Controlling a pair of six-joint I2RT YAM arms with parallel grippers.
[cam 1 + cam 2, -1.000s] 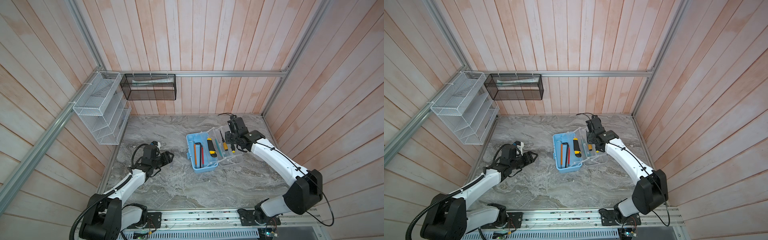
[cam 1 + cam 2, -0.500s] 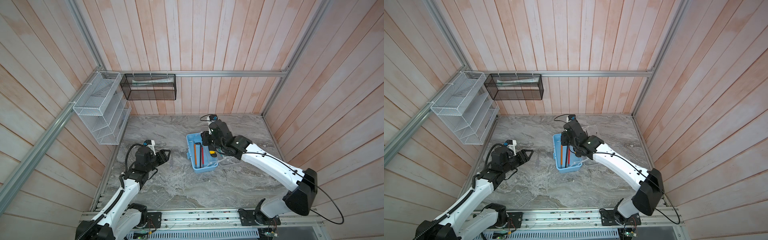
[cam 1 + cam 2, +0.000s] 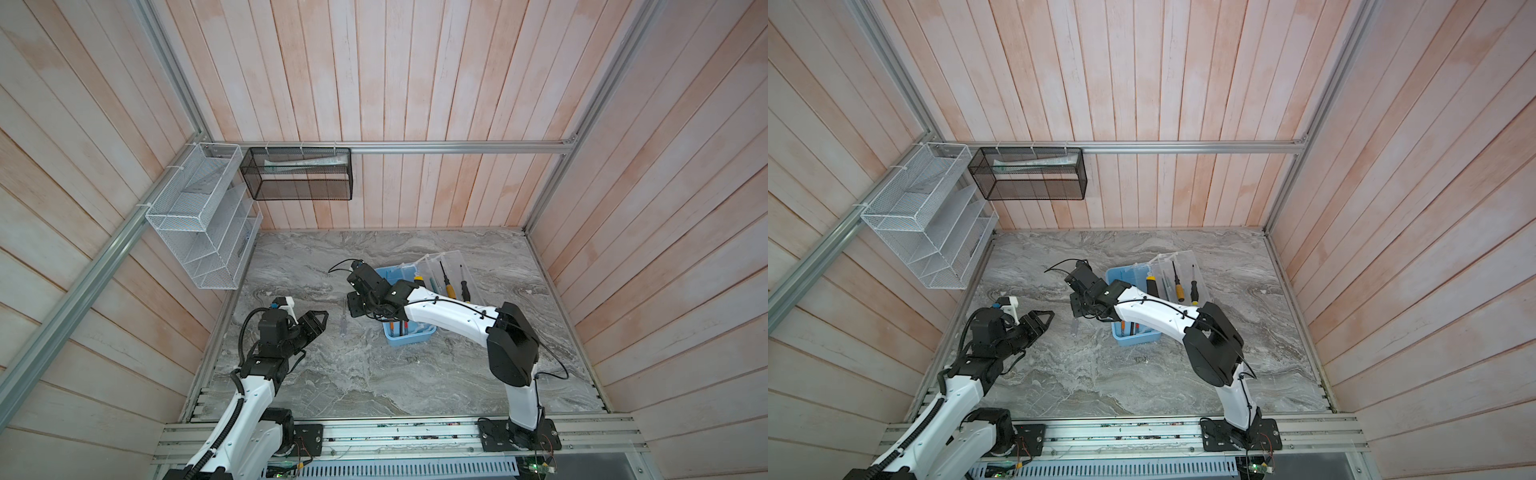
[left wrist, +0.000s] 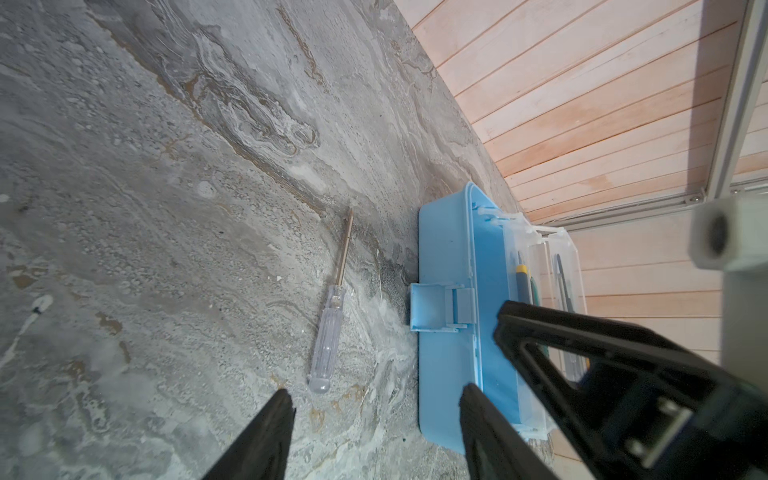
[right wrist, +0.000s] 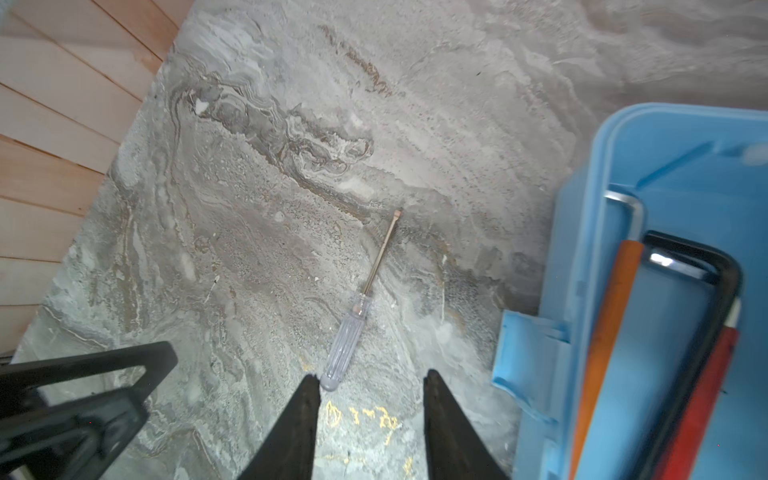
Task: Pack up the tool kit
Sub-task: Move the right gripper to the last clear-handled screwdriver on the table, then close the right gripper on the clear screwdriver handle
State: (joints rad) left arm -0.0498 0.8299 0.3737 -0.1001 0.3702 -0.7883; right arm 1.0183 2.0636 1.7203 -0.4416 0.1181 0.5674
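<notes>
Tool kit (image 5: 577,257) just beside right gripper (image 5: 371,376), apparently not touching.

You get no legible label, brand or number here; faint yellow marks (image 5: 361,417) on marble tabletop (image 5: 249,187), close by right gripper (image 5: 372,380) in right wrist view, are just marble pattern

surface (image 4: 166,166): grey marble-look, matt, veined. tool kit (image 4: 444,257): smooth lt-blue plastic; lid (image 3: 452,274) clear plastic. screwdriver (image 5: 360,301): clear glossy plastic handle, bare metal shaft. walls (image 3: 374,83): pale wood planks, matt.
</notes>
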